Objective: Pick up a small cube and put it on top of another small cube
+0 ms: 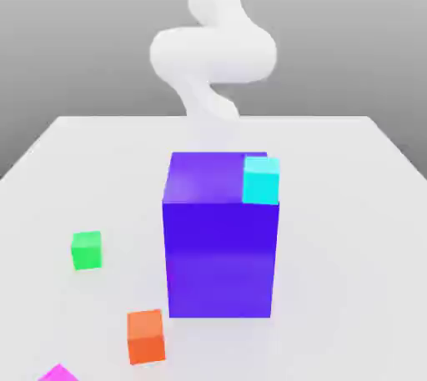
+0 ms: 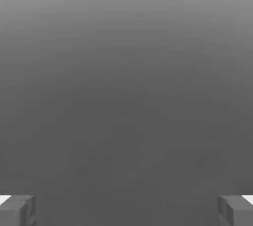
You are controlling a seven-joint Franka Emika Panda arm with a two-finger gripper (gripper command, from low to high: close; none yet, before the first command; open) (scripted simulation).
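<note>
The gripper [image 2: 126, 212] hangs with its jaws spread wide, grasping nothing. The small bright magenta cube [image 1: 58, 373] sits on the white table [image 1: 350, 246] near the small orange cube [image 1: 146, 336], well apart from the tall blue-violet block [image 1: 221, 246].

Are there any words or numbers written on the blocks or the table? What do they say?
None: no words, numbers, labels or signs to read.
The big blue-purple block, cyan cube, green cube, orange cube, pink cube and white table are all plain colour.
</note>
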